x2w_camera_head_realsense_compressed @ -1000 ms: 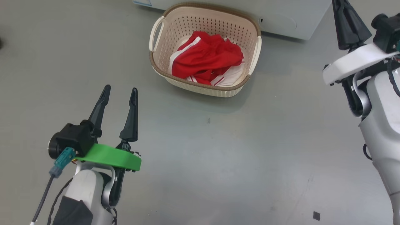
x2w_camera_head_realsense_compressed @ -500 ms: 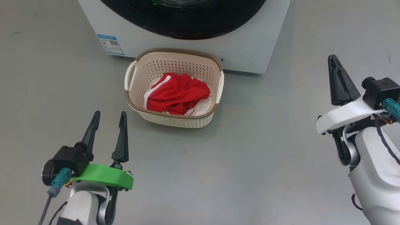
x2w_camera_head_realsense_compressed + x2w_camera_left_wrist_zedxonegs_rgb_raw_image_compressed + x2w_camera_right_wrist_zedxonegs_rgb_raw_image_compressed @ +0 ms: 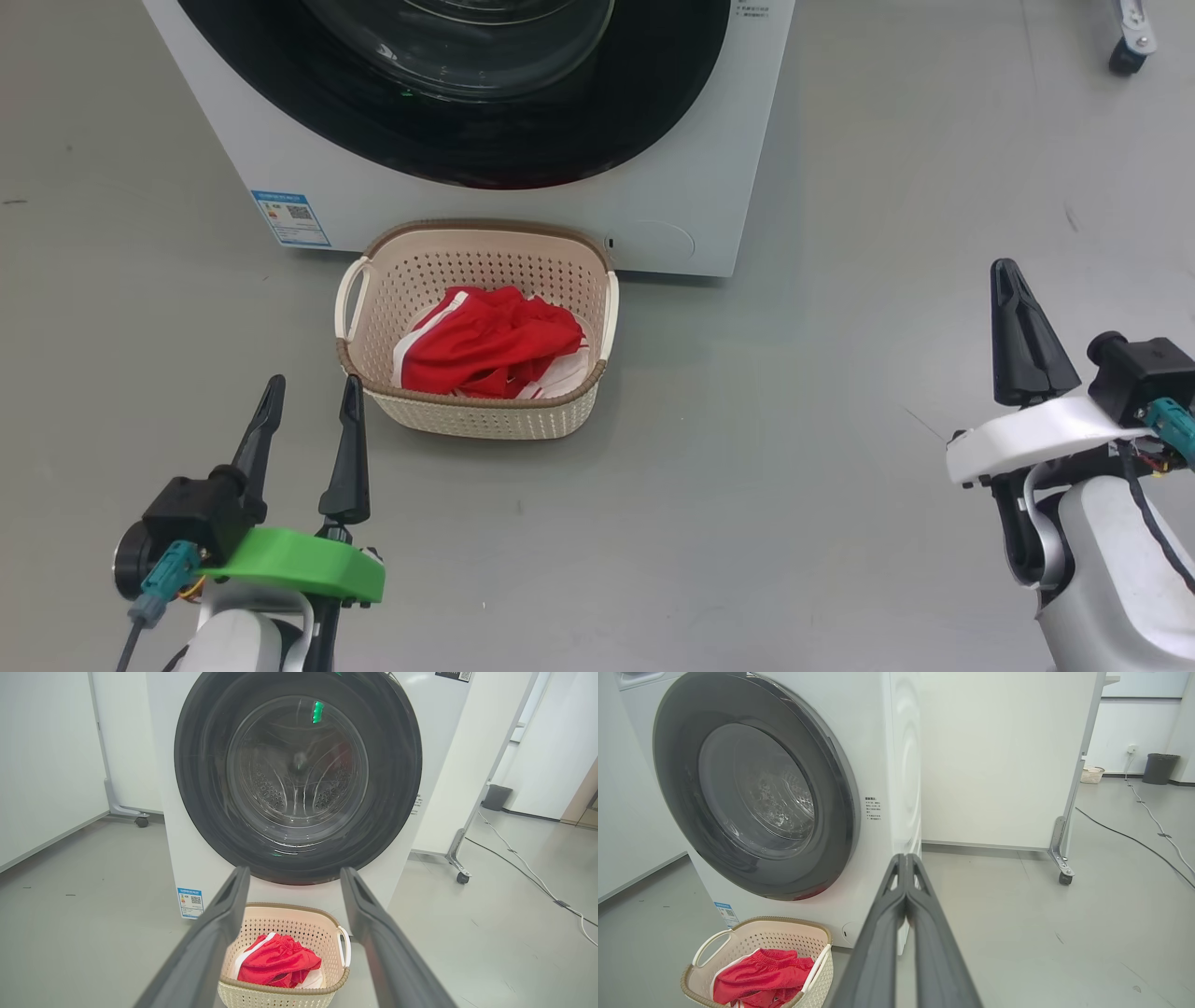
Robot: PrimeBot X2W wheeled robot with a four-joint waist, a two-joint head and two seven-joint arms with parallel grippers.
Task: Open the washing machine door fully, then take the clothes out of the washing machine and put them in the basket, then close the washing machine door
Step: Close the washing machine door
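The white washing machine (image 3: 672,177) stands ahead with its black-rimmed round door (image 3: 485,140) flat against the front, its glass bowl (image 3: 296,770) showing the steel drum behind. On the floor just before it sits the cream basket (image 3: 476,415) holding red clothes (image 3: 490,341) with white stripes. My left gripper (image 3: 310,392) is open and empty, near the basket's front left corner. Off to the right, well away from the basket, my right gripper (image 3: 1006,271) is shut on nothing. The basket (image 3: 761,956) and door (image 3: 752,788) appear again in the right wrist view.
Grey floor all around. A white panel on castors (image 3: 1064,868) stands to the right of the machine, with a cable (image 3: 1134,835) trailing across the floor and a dark bin (image 3: 1160,767) far behind. Another white panel (image 3: 46,765) stands on the left.
The head camera has tilted up, so the washing machine door has come into view. Both grippers keep their states; the basket and clothes lie as before.
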